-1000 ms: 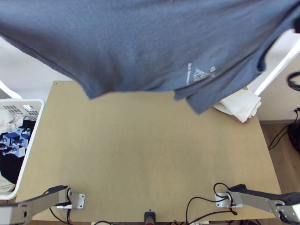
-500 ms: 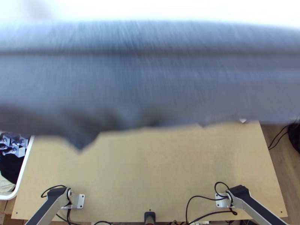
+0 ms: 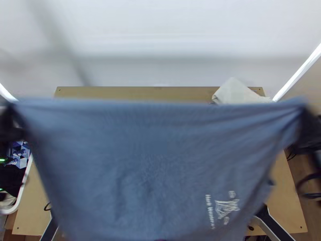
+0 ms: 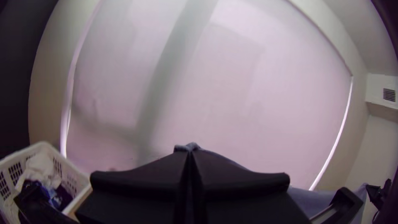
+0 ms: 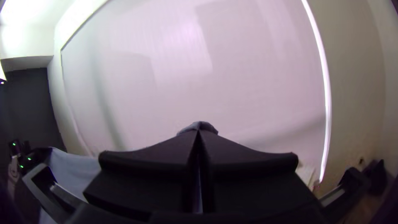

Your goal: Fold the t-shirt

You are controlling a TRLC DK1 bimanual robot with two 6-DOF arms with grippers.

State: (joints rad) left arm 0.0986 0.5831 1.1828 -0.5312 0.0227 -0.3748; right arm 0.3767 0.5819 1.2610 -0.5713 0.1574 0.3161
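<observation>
- Pressed together at the tips, my left gripper [image 4: 189, 152] pinches one end of the shirt [image 3: 152, 160], a tuft of blue showing between the fingers.
- My right gripper [image 5: 198, 132] is closed on the opposite end, with a similar small bite of fabric.
- The shirt hangs spread between the two above the table [image 3: 285, 205], its upper edge nearly straight, a pale print low on the right.
- Laying it down flat looks like the next job, with the folding to follow.
- Both pinches appear shallow; if I pull the arms too far apart, a corner could slip free.
- Lowered too fast or unevenly, the loose lower part could buckle under and bunch.
- Placed too far out, it could land on the white cloth [image 3: 234, 92] or catch the basket [image 4: 71, 179].
</observation>
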